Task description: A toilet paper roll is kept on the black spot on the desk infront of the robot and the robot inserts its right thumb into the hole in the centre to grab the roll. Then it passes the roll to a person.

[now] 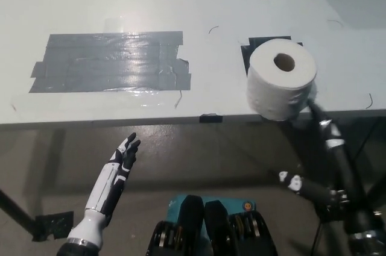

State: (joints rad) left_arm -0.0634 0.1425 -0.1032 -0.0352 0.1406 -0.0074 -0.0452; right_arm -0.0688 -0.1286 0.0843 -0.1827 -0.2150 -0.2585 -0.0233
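The white toilet paper roll (281, 81) hangs over the desk's front edge, its centre hole facing up. It covers part of the black spot (256, 48) behind it. My black right arm rises from the bottom right and ends beside the roll's lower right side. Most of the right hand (313, 103) shows; it is open beside the roll, which it does not hold. The thumb is outside the hole. My white left hand (125, 152) rests open at the lower left, below the desk edge.
A large grey tape patch (111, 62) lies on the white desk (199, 3) at the left. The desk's front edge (120, 122) runs across the middle, with brown floor below it. No person is in view.
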